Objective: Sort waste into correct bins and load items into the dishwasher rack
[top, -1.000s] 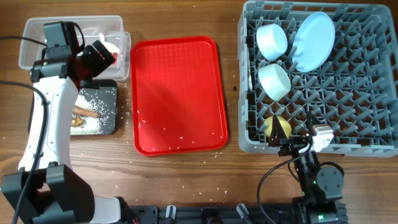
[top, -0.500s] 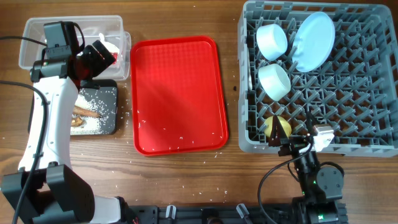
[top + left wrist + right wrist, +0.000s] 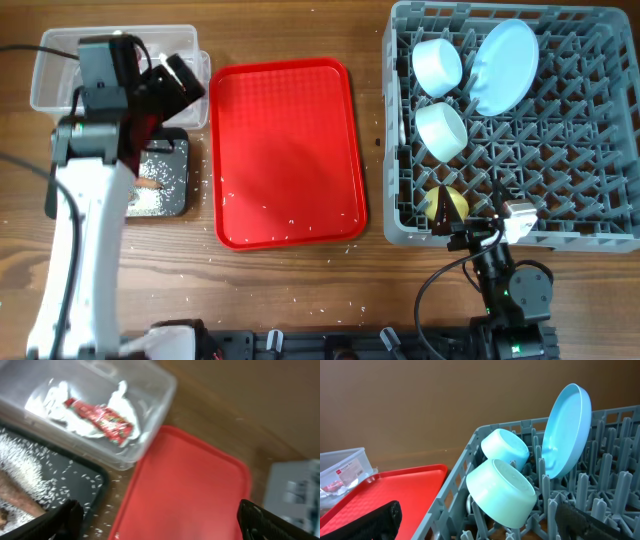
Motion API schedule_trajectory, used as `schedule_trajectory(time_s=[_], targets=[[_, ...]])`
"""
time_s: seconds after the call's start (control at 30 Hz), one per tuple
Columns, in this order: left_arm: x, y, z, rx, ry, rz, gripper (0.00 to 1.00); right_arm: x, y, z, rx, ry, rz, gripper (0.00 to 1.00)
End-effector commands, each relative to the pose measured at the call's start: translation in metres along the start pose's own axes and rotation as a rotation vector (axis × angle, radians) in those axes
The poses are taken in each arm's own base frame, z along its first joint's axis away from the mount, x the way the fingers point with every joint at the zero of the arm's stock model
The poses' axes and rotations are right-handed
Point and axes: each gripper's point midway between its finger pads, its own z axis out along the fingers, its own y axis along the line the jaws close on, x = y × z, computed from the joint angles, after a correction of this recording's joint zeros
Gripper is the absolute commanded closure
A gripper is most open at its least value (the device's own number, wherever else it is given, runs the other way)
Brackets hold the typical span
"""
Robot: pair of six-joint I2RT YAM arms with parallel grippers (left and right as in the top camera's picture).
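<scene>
Left: on your table (image 3: 300,290), the tub (image 3: 52,80) sits behind the shallow tray (image 3: 178,143).
Middle: the serving tray (image 3: 285,150) lies between them and the rack (image 3: 560,160).
Rack: plate (image 3: 505,65) right of the far bowl (image 3: 437,65); near bowl (image 3: 442,130) before it; cup (image 3: 445,205) nearest you.
Tub: wrapper (image 3: 102,419) on tissue (image 3: 122,397).
Shallow tray: rice grains (image 3: 25,467) inside.

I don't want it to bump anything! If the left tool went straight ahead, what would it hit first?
Probably the red tray, which fills the view ahead of the open left tool. The clear tub sits off to one side. Depth is unclear.
</scene>
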Motion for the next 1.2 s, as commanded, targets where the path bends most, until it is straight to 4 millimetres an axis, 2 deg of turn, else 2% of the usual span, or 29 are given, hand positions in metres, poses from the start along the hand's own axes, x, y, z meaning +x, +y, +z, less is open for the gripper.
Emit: schedule_trajectory(time_s=[0.0, 0.1, 0.2, 0.33, 0.47, 0.6, 0.83, 1.17], targets=[[-0.003, -0.023, -0.041, 0.082, -0.07, 0.049, 0.0, -0.002, 0.002, -0.001, -0.014, -0.011, 0.014, 0.0], [0.001, -0.031, -0.071, 0.123, -0.099, 0.066, 0.0, -0.002, 0.002, -0.001, -0.014, -0.011, 0.014, 0.0], [0.012, -0.026, -0.094, 0.14, -0.112, 0.072, 0.0, -0.003, 0.002, -0.001, -0.014, -0.012, 0.013, 0.0], [0.021, -0.01, -0.108, 0.145, -0.204, 0.101, 0.0, -0.002, 0.002, -0.001, -0.014, -0.011, 0.013, 0.0], [0.032, 0.002, -0.109, 0.213, -0.375, 0.122, 0.0, -0.002, 0.002, -0.001, -0.014, -0.011, 0.013, 0.0], [0.059, 0.021, -0.103, 0.301, -0.542, 0.106, 0.0, -0.002, 0.002, -0.001, -0.014, -0.011, 0.013, 0.0], [0.103, 0.05, -0.084, 0.34, -0.624, 0.098, 0.0, -0.002, 0.002, -0.001, -0.014, -0.011, 0.013, 0.0], [0.12, 0.081, -0.072, 0.317, -0.724, 0.063, 0.0, -0.002, 0.002, -0.001, -0.014, -0.011, 0.014, 0.0]])
